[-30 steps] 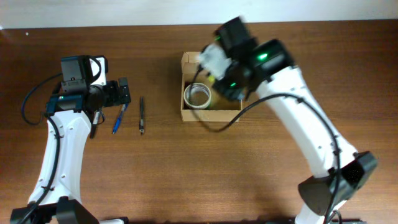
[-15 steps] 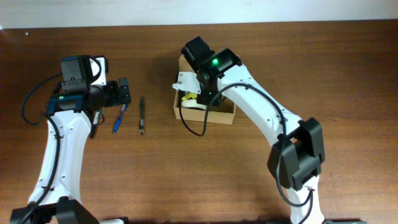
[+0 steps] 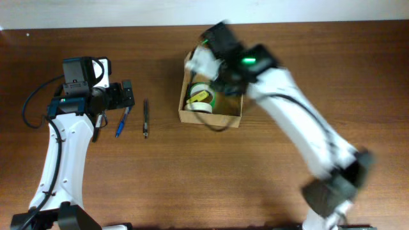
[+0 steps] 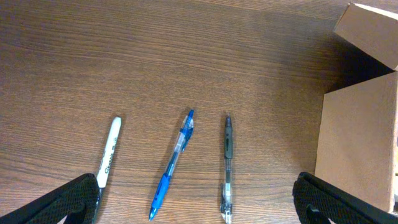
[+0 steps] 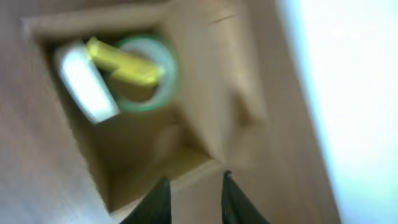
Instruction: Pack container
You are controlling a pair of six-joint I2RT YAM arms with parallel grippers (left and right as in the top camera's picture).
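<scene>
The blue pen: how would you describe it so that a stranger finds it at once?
On the wooden table, three pens lie in a row beside the cardboard box. The blue pen is the middle one, between a white marker and a dark pen; only it is clear blue.

Overhead straight down, wrist views close, all sharing container [image 3: 211,119]

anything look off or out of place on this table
Mildly: the container sits slightly askew on the table, and a yellow item lies slanted across the tape roll inside it. A marker, blue pen and dark pen lie loose outside.
</scene>
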